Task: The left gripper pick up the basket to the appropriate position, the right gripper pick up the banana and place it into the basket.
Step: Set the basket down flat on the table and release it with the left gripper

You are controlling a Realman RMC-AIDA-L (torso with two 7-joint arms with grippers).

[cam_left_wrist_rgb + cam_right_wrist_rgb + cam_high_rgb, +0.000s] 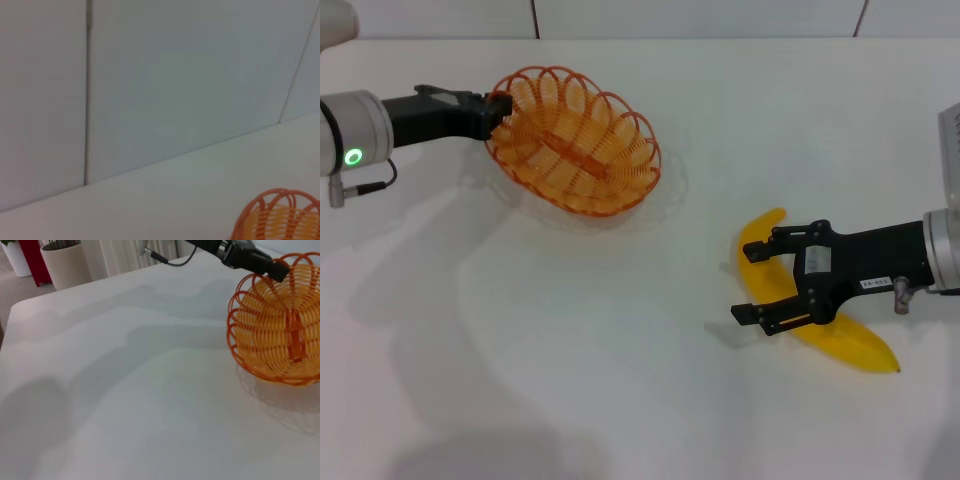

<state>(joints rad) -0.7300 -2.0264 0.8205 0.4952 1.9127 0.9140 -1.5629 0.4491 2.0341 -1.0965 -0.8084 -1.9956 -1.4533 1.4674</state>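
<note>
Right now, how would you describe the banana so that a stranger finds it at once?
Look at the white table, on the robot's right side. There the right hand hangs open over a curved, smooth, bright yellow banana. It is the only yellow thing; the orange wire basket sits far off, at the left hand.

The basket looks like glossy orange plastic wire, woven with open gaps. The banana is smooth, slightly shiny yellow plastic, and the table is matt, smooth white.
</note>
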